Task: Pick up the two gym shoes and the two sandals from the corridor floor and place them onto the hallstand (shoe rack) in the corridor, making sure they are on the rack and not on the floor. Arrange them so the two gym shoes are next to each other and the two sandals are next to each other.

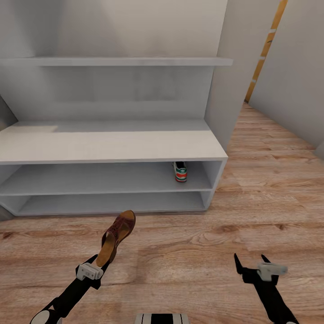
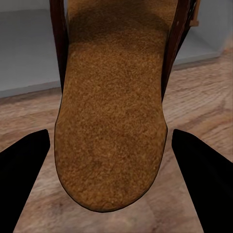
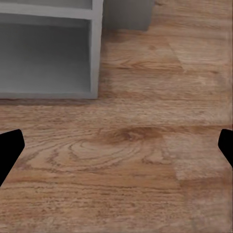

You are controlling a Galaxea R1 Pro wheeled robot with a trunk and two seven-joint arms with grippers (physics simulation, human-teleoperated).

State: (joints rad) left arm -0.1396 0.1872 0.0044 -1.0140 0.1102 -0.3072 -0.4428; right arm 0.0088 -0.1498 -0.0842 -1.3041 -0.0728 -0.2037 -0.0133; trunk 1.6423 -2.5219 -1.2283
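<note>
Brown sandal (image 1: 118, 238) gripped in left claw (image 1: 100, 265); right claw (image 1: 252, 262) spread wide, empty.

- Bright, even, diffuse simulator light; no glare.
- Soft shadows fill the hallstand (image 1: 108, 155) compartments.
- Renders look slightly soft and blurred, especially both wrist views.

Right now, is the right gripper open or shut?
Open and empty. The right gripper has its two fingers spread wide in the head view, and its wrist view shows bare corridor floor between the fingertips.
</note>
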